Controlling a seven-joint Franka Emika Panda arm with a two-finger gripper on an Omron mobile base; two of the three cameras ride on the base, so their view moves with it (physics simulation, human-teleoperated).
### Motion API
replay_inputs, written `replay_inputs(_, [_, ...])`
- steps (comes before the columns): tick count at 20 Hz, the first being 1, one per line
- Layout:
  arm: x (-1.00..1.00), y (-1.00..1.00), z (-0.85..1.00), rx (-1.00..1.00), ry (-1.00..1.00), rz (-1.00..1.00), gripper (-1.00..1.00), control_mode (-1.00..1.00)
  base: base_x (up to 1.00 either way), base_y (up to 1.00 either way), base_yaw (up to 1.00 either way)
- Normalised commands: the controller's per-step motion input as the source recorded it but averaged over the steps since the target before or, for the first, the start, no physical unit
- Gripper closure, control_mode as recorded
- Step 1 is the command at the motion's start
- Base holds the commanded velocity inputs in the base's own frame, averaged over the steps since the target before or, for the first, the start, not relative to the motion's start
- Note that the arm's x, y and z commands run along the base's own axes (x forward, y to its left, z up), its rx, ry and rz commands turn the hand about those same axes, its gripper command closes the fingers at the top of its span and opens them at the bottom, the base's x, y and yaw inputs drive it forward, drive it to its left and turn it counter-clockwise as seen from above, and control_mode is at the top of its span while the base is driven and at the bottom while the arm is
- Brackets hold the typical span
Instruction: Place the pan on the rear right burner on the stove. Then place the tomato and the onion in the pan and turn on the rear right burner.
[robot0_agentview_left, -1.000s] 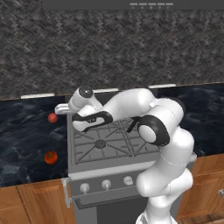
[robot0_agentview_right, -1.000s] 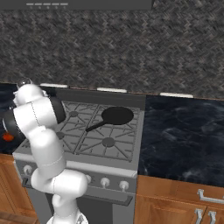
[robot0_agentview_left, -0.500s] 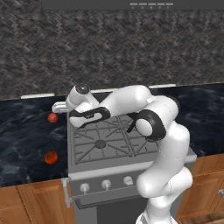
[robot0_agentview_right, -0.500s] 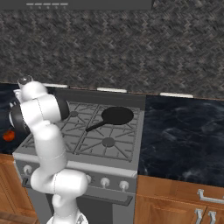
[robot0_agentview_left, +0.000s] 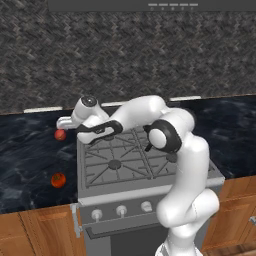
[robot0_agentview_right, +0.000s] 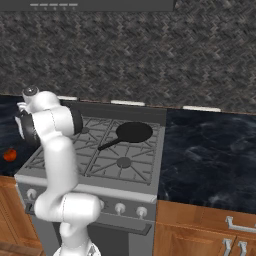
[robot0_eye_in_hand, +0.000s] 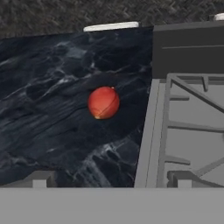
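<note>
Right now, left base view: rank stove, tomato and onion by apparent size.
1. stove, by far the largest.
2. tomato and onion: near alike. The tomato looks slightly bigger, but it lies nearer the camera, so I won't rank them.

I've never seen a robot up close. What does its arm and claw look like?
The arm is made of glossy white, rounded segments joined by dark round joints, with a small grey cap on its wrist. The claw has two small, blocky grey fingertips. No cables or markings show.
</note>
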Motion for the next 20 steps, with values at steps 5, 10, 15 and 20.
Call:
replay_inputs(5, [0.07,0.18,-0.24,-0.06,-0.02,0.00,-1.00,-1.00,0.00,0.00,0.00])
replay_inputs(10, [0.03,0.13,-0.15,0.00,0.00,0.00,-1.00,-1.00,0.00,0.00,0.00])
replay_inputs(15, [0.12,0.09,-0.11,0.00,0.00,0.00,-1.00,-1.00,0.00,0.00,0.00])
replay_inputs(20, [0.18,0.01,-0.09,0.00,-0.03,0.00,-1.00,-1.00,0.00,0.00,0.00])
